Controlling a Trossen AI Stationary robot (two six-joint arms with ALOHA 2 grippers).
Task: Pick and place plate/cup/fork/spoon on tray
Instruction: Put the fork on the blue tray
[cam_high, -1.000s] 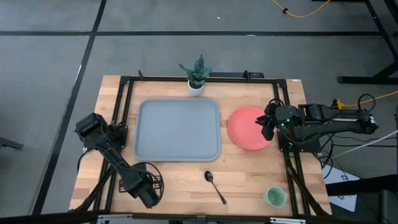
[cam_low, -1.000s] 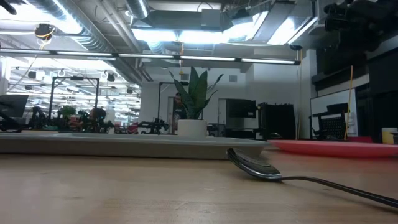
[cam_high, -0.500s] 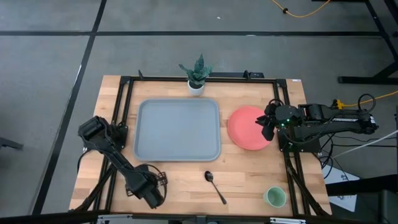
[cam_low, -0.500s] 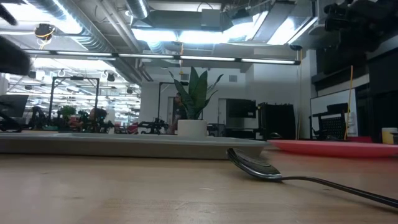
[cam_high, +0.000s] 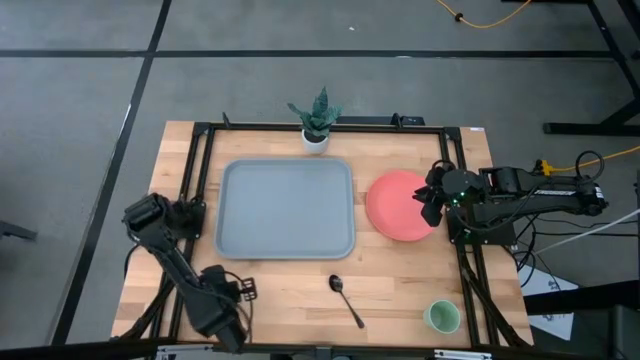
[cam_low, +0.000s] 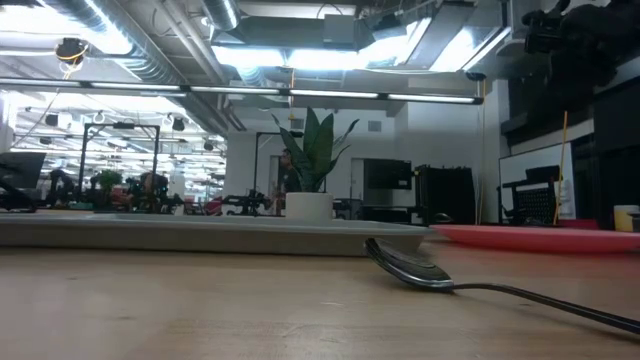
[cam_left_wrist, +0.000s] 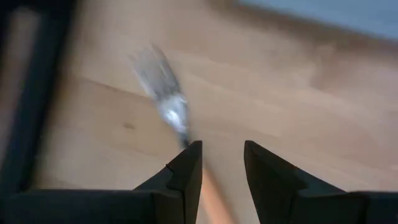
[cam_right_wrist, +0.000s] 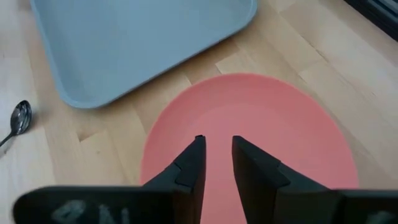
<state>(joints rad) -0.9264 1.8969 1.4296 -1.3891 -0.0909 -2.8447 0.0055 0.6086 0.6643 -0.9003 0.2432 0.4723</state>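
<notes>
The fork lies on the wood near the table's front left, silver tines (cam_left_wrist: 163, 93) ahead of my left gripper (cam_left_wrist: 222, 163) and orange handle (cam_left_wrist: 215, 198) running between its open fingers. In the high view my left arm (cam_high: 215, 315) hides it. My right gripper (cam_right_wrist: 216, 149) hovers over the coral-red plate (cam_high: 395, 205), slightly open with nothing between its fingers. The blue-grey tray (cam_high: 287, 208) lies left of the plate. The dark spoon (cam_high: 346, 300) and the mint cup (cam_high: 441, 317) rest near the front edge.
A white pot with a green plant (cam_high: 316, 125) stands behind the tray at the far edge. A black frame (cam_high: 200, 180) runs around the work area. Bare wood lies between the tray and the spoon.
My left gripper has risen a little, still low over the wood. My right arm, plate, spoon and cup have kept still.
</notes>
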